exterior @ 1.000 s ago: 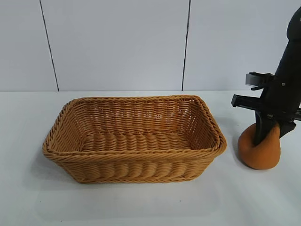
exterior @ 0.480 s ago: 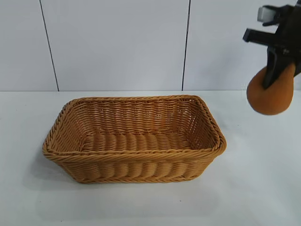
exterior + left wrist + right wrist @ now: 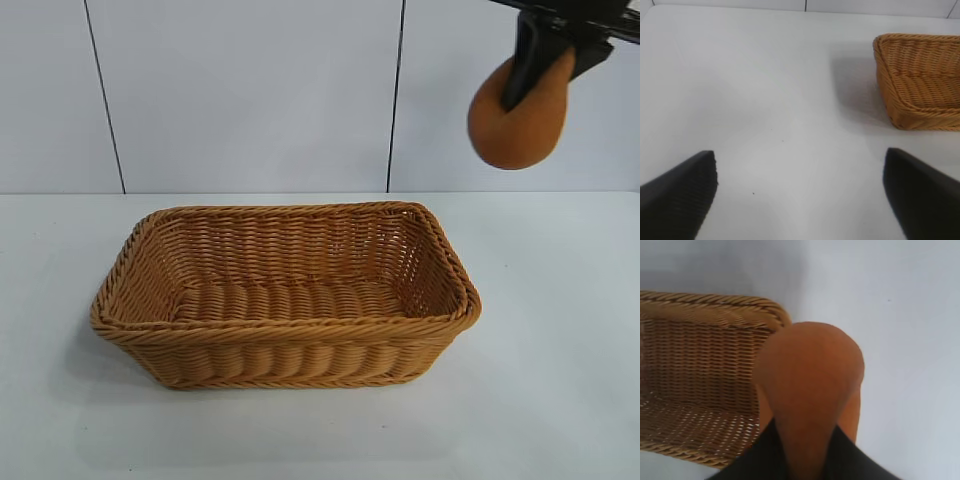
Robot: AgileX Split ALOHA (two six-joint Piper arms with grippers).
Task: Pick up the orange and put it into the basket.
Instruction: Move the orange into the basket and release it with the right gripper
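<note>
exterior: angled down, from arms' side | left wrist: low over table (image 3: pixel 765 100) | right wrist: downward | shared: basket (image 3: pixel 285 345)

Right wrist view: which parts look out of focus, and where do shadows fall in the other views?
Right wrist view: the orange, held close in the right hand, looks soft and blurred, while the basket weave is clearer. Exterior view: the basket casts a soft shadow on the table at its left and front. Left wrist view: the left hand fingers are dark and near, and a shadow lies beside the basket.

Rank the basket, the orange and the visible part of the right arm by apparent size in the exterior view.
1. basket, clearly largest.
2. orange.
3. right arm's visible part, cut off by the frame edge; close to the orange, so this order is unsure.
</note>
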